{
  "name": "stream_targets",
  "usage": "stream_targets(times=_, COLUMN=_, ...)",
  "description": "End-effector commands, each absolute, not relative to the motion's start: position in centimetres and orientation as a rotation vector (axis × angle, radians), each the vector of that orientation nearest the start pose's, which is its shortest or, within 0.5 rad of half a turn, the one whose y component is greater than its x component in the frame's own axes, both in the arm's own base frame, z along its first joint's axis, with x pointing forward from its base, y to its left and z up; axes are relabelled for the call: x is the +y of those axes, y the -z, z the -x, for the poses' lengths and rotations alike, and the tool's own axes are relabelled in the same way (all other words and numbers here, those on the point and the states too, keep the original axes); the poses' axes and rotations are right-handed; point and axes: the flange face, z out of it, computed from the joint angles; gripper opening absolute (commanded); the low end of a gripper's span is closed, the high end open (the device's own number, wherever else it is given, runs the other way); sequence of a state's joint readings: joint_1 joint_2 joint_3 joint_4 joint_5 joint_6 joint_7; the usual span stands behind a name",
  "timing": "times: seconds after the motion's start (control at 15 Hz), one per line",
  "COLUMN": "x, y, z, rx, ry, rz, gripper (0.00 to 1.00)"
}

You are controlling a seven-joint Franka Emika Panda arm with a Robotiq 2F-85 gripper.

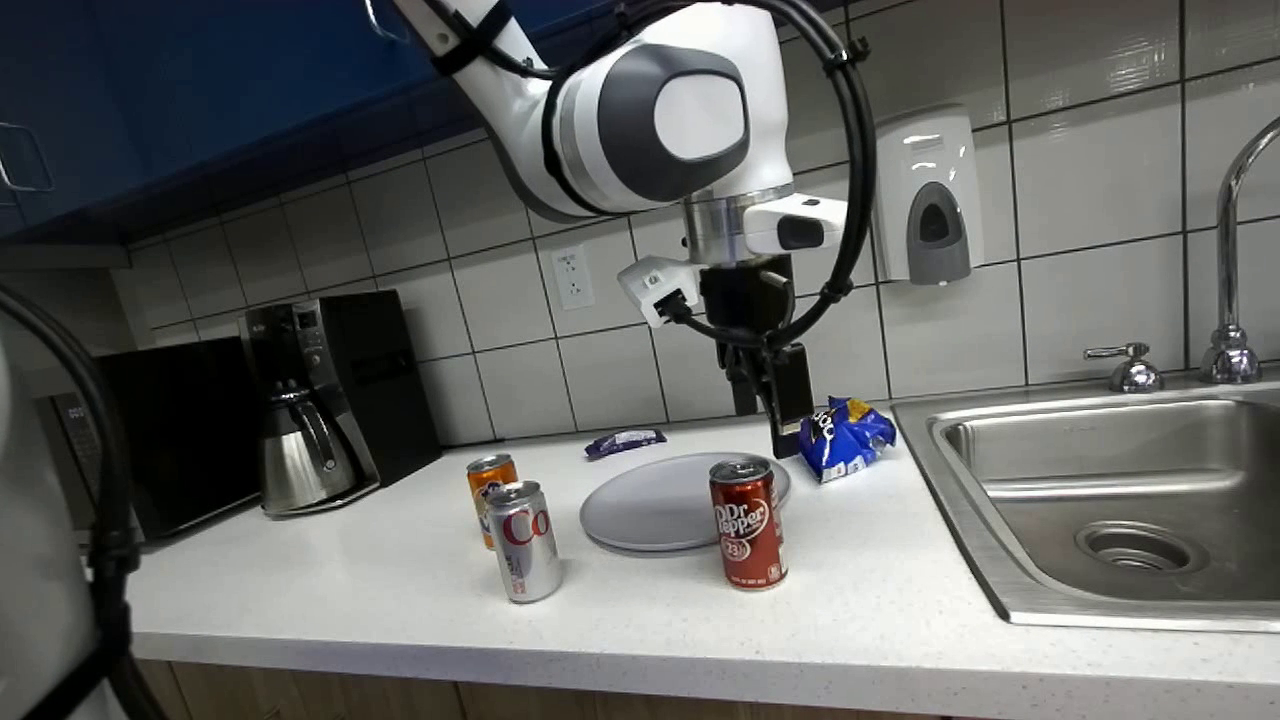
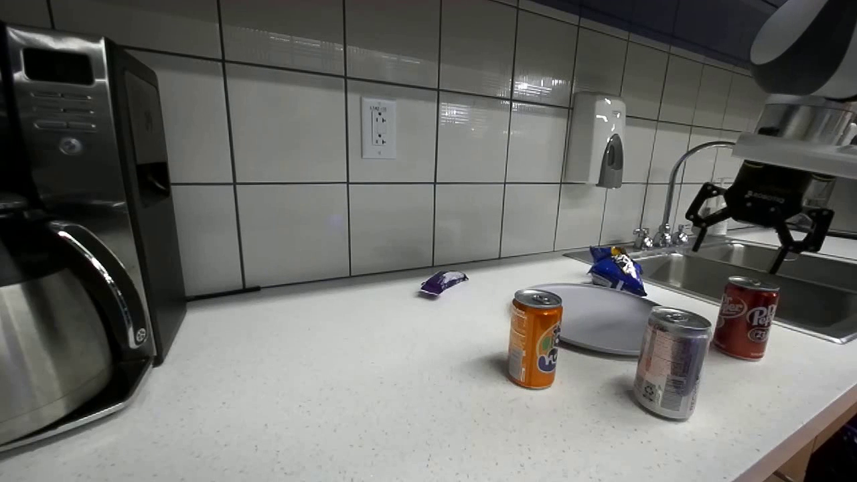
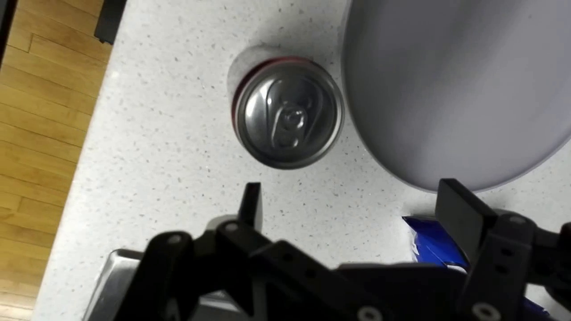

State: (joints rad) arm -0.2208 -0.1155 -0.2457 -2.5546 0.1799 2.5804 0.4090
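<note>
A: Spot the black two-fingered pincer [image 2: 736, 258]?
B: Hangs spread apart, gripping nothing, above the speckled white bench [image 2: 335, 375].
A: Find the red cylindrical metal can [image 1: 740, 530]?
B: Stands upright at near right, just beside the round grey plate [image 1: 645, 508].
A: Foresee trouble?
B: Could topple the can through off-line lowering, or drag the crumpled blue foil bag [image 1: 847, 442] beside the stainless-steel sink [image 1: 1120, 450] by drifting.
A: Beyond?
B: Shows white wall tiles [image 2: 288, 120] behind, boxy black coffee maker [image 1: 375, 370] left.
</note>
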Motion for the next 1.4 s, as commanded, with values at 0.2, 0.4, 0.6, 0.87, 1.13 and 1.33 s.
stream_targets(times=0.2, x=-19.6, y=-32.0, z=-38.7, rx=1.523, ry=0.177, rz=2.587, gripper=1.00)
stream_targets(times=0.4, x=-19.5, y=-31.9, z=-38.0, rx=1.569, ry=0.175, rz=2.560, gripper=1.00)
stream_targets(times=0.6, x=-19.3, y=-31.9, z=-37.0, rx=1.614, ry=0.168, rz=2.534, gripper=1.00)
stream_targets(times=0.87, x=-19.2, y=-31.7, z=-35.7, rx=1.644, ry=0.154, rz=2.514, gripper=1.00)
stream_targets(times=1.13, x=-19.0, y=-31.2, z=-35.5, rx=1.638, ry=0.136, rz=2.511, gripper=1.00)
stream_targets(times=1.33, x=-19.1, y=-30.9, z=-36.0, rx=1.626, ry=0.127, rz=2.520, gripper=1.00)
